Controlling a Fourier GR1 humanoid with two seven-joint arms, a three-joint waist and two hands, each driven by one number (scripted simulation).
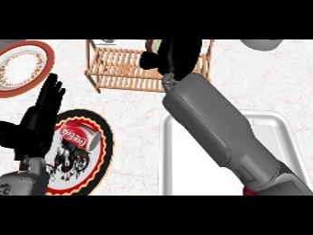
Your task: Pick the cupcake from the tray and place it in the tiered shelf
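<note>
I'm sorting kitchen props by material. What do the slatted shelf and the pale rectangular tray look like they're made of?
The slatted tiered shelf looks like light, unpainted wood: tan colour, matte, thin parallel slats. The pale rectangular tray looks like metal, perhaps steel or aluminium: grey-white, smooth, with a rolled, shaded rim, though the look alone doesn't rule out plastic.

White marble counter [125, 114] with wooden tiered shelf [121, 69], white tray [281, 133], two patterned plates [18, 66] [94, 151], perhaps a can [77, 134].
</note>
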